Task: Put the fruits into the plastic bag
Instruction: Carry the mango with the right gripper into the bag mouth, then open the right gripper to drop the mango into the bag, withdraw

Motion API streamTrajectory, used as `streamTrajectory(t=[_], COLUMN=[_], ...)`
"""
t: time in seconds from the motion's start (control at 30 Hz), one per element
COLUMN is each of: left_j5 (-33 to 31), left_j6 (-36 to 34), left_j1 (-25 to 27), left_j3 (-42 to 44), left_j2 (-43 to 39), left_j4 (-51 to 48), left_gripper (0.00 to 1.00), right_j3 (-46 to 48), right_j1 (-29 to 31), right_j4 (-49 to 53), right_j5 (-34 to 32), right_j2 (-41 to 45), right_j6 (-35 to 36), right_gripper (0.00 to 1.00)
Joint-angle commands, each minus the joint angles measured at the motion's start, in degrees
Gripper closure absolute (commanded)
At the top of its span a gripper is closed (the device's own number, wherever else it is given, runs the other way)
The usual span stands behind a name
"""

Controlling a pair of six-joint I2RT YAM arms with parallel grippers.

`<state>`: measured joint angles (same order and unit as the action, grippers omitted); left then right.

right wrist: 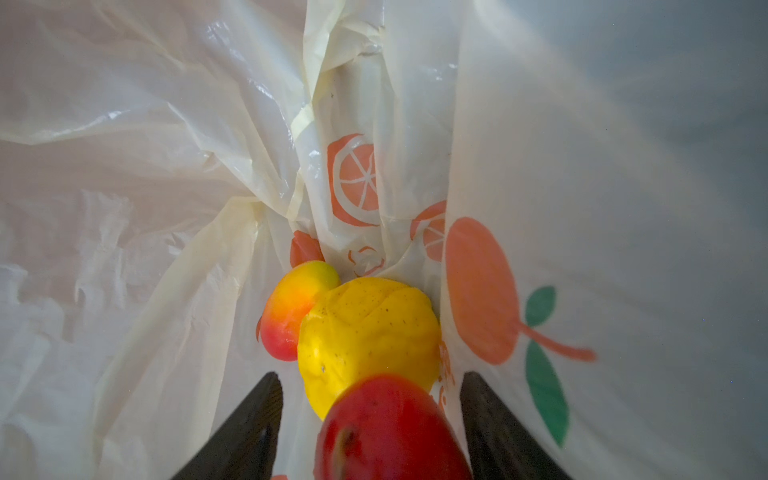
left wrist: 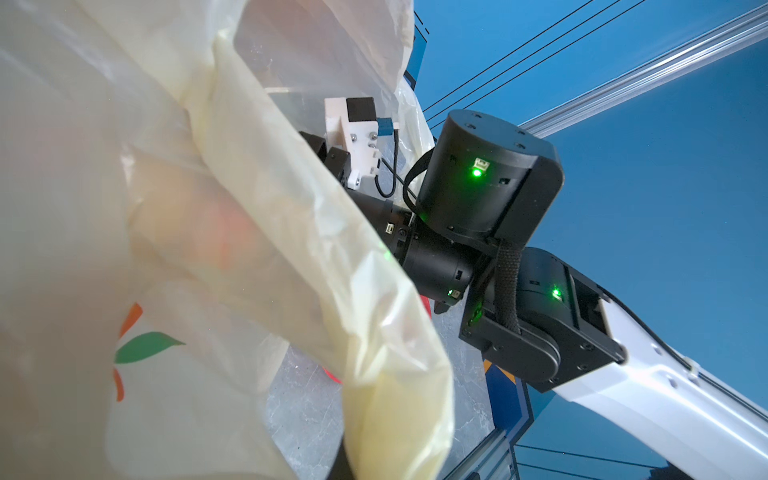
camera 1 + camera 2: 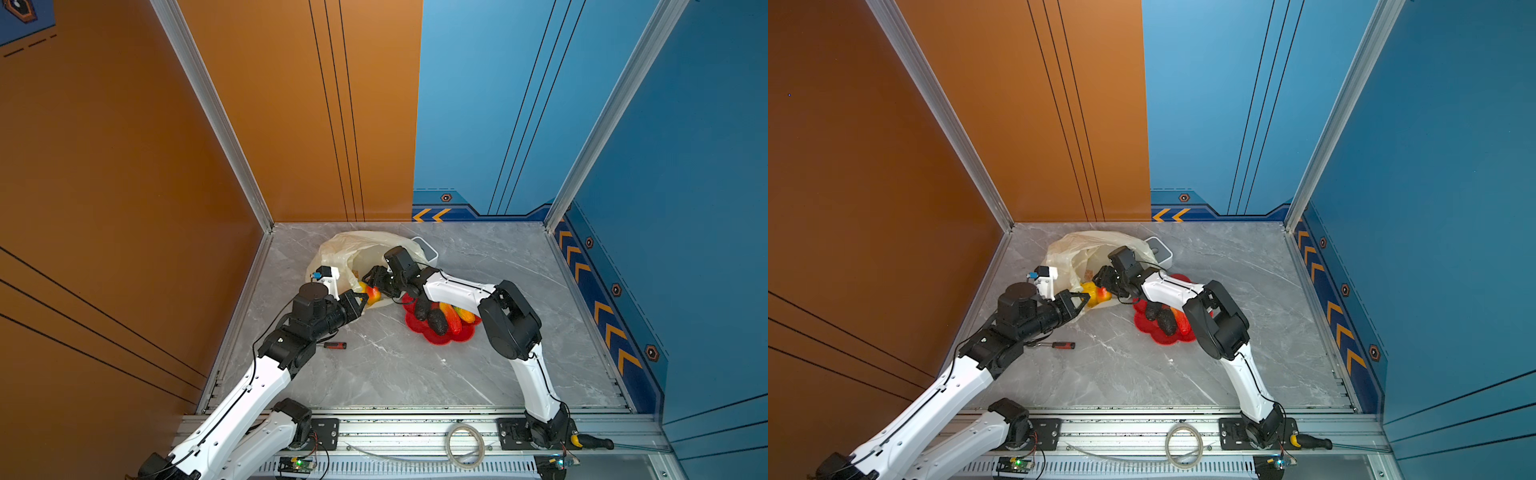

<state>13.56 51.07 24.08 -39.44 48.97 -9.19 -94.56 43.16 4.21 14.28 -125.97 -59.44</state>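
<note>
The cream plastic bag (image 3: 365,249) (image 3: 1088,249) lies at the back with its mouth facing forward. My left gripper (image 3: 361,300) (image 3: 1086,298) is shut on the bag's near edge; in the left wrist view a fold of the bag (image 2: 395,395) runs down over one dark finger (image 2: 338,460). My right gripper (image 3: 370,276) (image 1: 368,376) is inside the bag's mouth, open. A blurred red fruit (image 1: 390,432) sits between its fingers with gaps on both sides. A yellow fruit (image 1: 370,328) and an orange-red one (image 1: 295,307) lie deeper in the bag. Two dark fruits (image 3: 436,322) and red-orange ones (image 3: 451,318) rest on the red dish (image 3: 440,338).
A white-grey box (image 3: 428,249) stands right behind the bag. A red-handled screwdriver (image 3: 334,345) lies on the marble floor by the left arm. A coiled cable (image 3: 465,446) and a yellow-and-black tool (image 3: 590,441) rest on the front rail. Walls close in the left, back and right.
</note>
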Motion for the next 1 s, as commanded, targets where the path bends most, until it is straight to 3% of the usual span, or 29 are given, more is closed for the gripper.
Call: streamTrajectory(t=[0.0,0.2,0.53,0.57,0.6,0.97], left_j5=[0.7,0.5,0.2,0.2,0.1,0.2], left_j6=[0.3,0.4,0.5,0.5,0.5,0.5], left_j1=[0.5,0.5,0.5,0.5,0.5,0.4], left_j3=[0.7,0.7,1.3,1.3,1.3,1.6], left_j2=[-0.1,-0.2,-0.3,-0.2,-0.2,0.1], left_j4=[1.4,1.4,1.9,2.0,2.1,2.8], left_gripper=[1.0,1.0,1.0,1.0,1.0,1.0], right_j3=[-1.2,-0.3,0.3,0.1,0.0,1.7], right_j1=[-0.2,0.1,1.1,1.3,1.5,3.6], right_j4=[-1.4,-0.4,4.1,4.4,4.7,10.5], right_j5=[-0.6,-3.8,-8.7,-8.6,-8.5,-7.9], right_j2=[2.1,6.5,13.0,13.4,13.8,19.8], right_j6=[0.2,3.0,9.3,9.8,10.3,15.3], right_gripper=[0.28,0.12,0.1,0.08,0.0,0.0])
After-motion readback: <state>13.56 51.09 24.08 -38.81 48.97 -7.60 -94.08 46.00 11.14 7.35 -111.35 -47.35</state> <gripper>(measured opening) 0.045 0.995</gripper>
